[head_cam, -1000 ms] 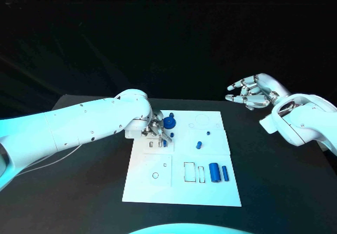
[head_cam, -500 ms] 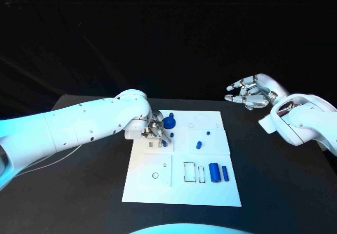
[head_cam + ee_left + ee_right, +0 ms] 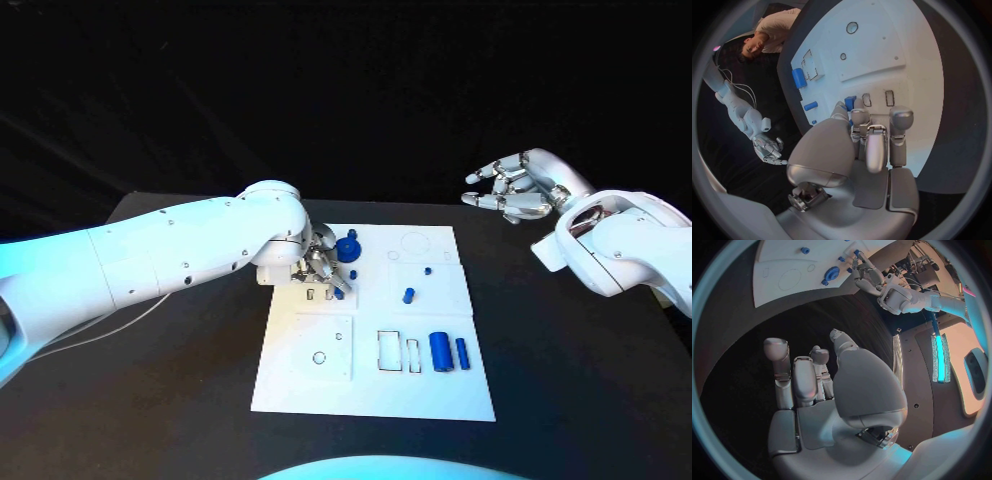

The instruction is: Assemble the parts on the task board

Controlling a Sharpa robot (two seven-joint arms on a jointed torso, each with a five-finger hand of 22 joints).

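The white task board lies in the middle of the black table. My left hand reaches down over the board's far left part. Its thumb and a finger pinch a small blue part, which the left wrist view shows at the fingertips beside two small slots. A round blue knob stands just behind the hand. My right hand hangs in the air beyond the board's far right corner, fingers apart and holding nothing.
Two blue cylinders lie side by side at the board's right, next to rectangular recesses. A small blue piece and a blue peg sit mid-board. Bare black table lies on both sides of the board.
My left hand has stayed over the same spot of the board, its fingers barely shifted. The right hand has not moved.
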